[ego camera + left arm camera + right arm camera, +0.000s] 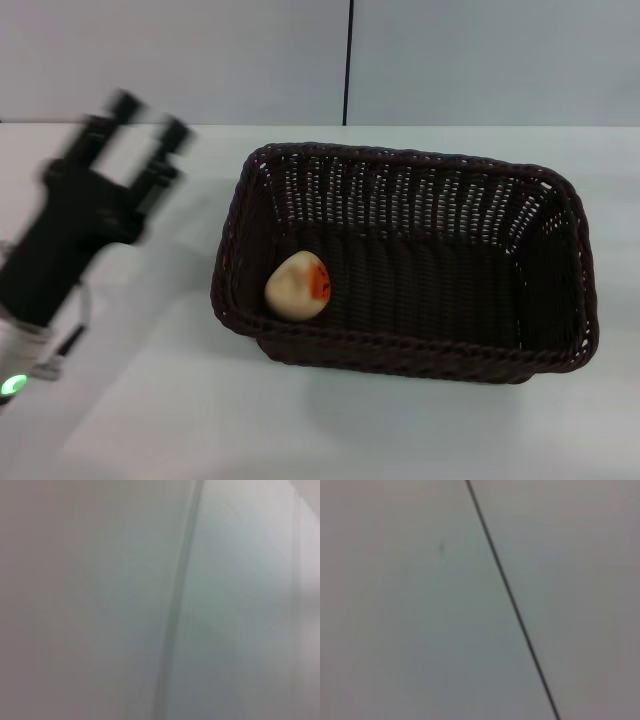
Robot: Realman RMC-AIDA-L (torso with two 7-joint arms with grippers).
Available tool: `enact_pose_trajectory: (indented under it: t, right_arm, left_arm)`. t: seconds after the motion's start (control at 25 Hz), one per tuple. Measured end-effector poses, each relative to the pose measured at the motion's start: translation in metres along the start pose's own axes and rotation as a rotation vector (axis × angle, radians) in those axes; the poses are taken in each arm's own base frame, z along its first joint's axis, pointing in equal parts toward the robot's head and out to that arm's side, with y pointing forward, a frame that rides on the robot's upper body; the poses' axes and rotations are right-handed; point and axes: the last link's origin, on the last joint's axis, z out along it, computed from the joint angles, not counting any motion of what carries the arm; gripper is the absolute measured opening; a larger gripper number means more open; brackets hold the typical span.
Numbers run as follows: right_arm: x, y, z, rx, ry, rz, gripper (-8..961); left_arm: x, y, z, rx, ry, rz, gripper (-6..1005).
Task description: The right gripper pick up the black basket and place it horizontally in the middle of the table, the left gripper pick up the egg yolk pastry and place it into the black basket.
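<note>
1. Behind the white desk (pixel 150 400) stands a pale grey wall, split by a thin dark vertical seam (pixel 348 60) near the middle of the head view.
2. On the desk lies the black basket (pixel 405 355), a rectangular woven wicker one, its long side running across the view, sitting right of centre. Its near wall hides the strip of floor just behind it.
3. Inside the basket, the egg yolk pastry (pixel 297 286) rests on the floor in the near left corner, close against the left wall and the near wall. Its orange-red patch faces right and slightly up; its underside is hidden by the near rim.
4. At the left of the head view, the left claw (pixel 145 125) hangs above the desk, well apart from the basket and beside its left end. It is smeared by motion blur, so its outline is hard to make out, but two dark fingers (pixel 120 110) stand apart with white desk showing between them, and nothing is held.
5. That arm's lower part is cut off by the picture's left edge; a small green light (pixel 13 384) glows on it.
6. Neither the right claw nor its arm shows in any view.
7. Both wrist views show only a blurred pale surface crossed by one dark line (pixel 512 605); no object can be made out in them.
</note>
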Motion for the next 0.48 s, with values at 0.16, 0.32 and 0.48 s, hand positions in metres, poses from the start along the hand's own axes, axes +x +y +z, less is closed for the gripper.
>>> enact_pose_trajectory:
  t: [0.16, 0.32, 0.48]
  right_arm:
    - [-0.003, -0.007, -0.005, 0.047, -0.030, -0.022, 434]
    - [-0.003, -0.010, -0.011, 0.086, -0.053, -0.017, 434]
    - [-0.004, -0.013, -0.013, 0.113, -0.071, -0.006, 435]
  left_arm:
    - [0.013, -0.011, -0.028, 0.194, 0.086, 0.098, 648]
    - [0.024, -0.020, -0.054, 0.355, 0.136, 0.159, 600]
    - [0.030, -0.024, -0.069, 0.441, 0.169, 0.182, 456]
